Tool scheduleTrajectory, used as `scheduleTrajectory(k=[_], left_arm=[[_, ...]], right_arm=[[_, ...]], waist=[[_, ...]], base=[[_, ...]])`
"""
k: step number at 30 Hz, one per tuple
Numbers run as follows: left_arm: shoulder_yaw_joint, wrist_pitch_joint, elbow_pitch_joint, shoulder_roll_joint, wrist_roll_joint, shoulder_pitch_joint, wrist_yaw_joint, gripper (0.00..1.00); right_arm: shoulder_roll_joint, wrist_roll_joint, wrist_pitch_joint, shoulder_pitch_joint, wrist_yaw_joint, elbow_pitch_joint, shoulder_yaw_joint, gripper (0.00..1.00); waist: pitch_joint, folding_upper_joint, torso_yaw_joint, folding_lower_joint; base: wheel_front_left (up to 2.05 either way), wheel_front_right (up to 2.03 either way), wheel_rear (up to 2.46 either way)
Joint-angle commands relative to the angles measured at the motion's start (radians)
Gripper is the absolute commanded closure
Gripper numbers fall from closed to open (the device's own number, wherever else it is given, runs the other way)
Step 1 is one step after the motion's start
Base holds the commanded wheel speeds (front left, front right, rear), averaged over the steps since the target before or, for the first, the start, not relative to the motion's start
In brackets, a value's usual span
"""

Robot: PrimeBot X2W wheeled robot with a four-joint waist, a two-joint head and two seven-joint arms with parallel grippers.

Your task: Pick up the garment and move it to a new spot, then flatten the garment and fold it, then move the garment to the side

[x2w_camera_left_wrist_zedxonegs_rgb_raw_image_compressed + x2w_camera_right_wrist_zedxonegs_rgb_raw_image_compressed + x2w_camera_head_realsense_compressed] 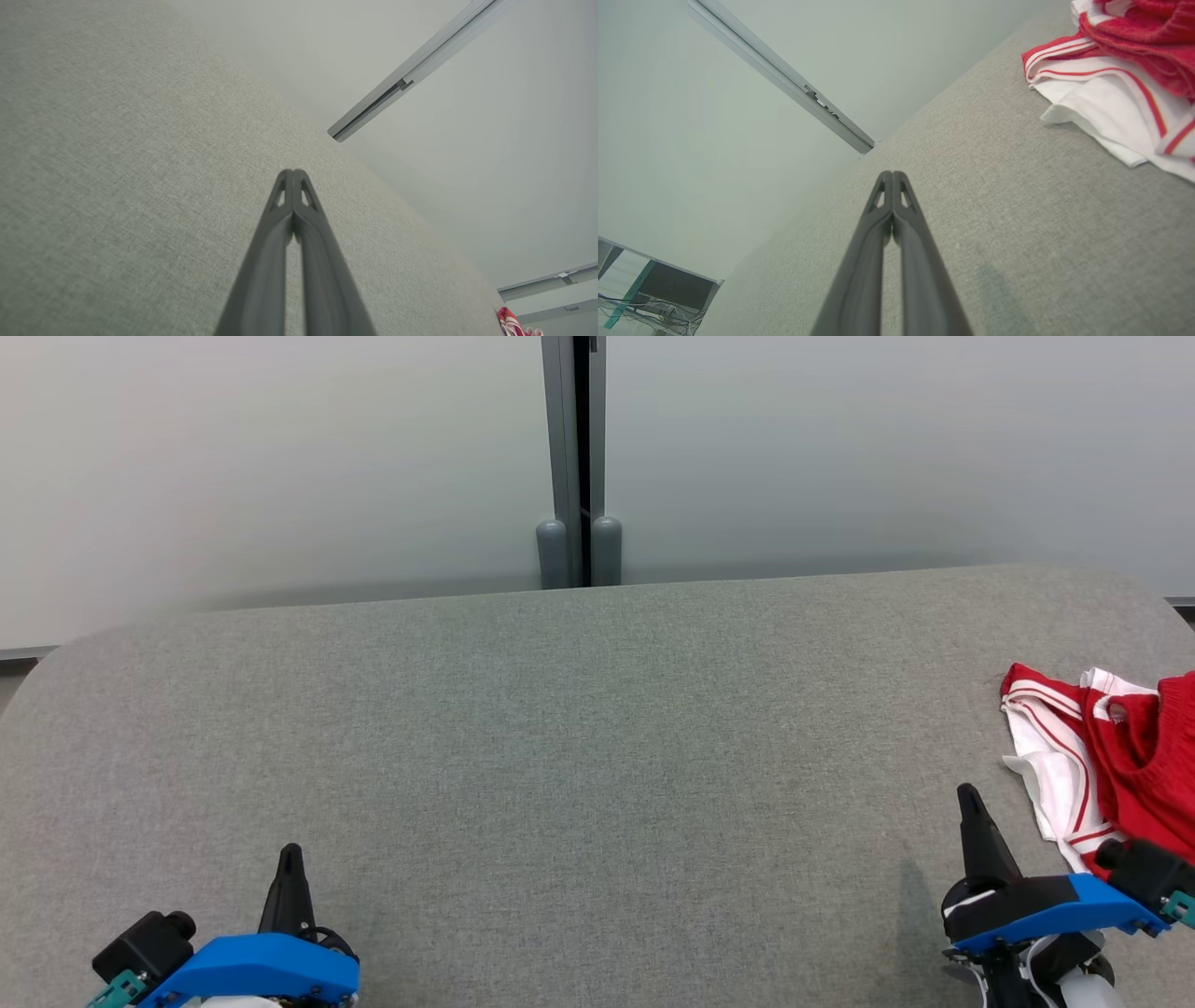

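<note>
We are at the first step, pickup not yet begun. The garment (1092, 756) lies crumpled at the bench's (579, 728) right end, near our right end effector (971, 803). Both it and the left end effector (291, 859) have their fingers together, empty. Next, the right one must spread its fingers and reach the cloth.

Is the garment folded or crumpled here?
Crumpled. The red and white garment lies in an uneven heap at the right edge of the table, layers bunched, no neat fold.
</note>
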Motion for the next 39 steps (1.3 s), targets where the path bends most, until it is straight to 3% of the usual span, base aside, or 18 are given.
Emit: scheduleTrajectory(k=[1,39], left_arm=[[0.008,0.006,-0.02,0.003,-0.03,-0.028,-0.009,1.0],[0.054,0.116,-0.09,0.004,-0.466,-0.044,-0.041,1.0]], right_arm=[[-0.005,0.032,0.006,0.001,0.0,-0.022,-0.004,1.0],[-0.007,0.477,0.117,0.039,0.0,-0.119,-0.022,1.0]], waist=[[0.0,0.0,0.0,-0.0001],[-0.008,0.0001,0.006,-0.0001]], base=[[0.0,0.0,0.0],[0.0,0.0,0.0]])
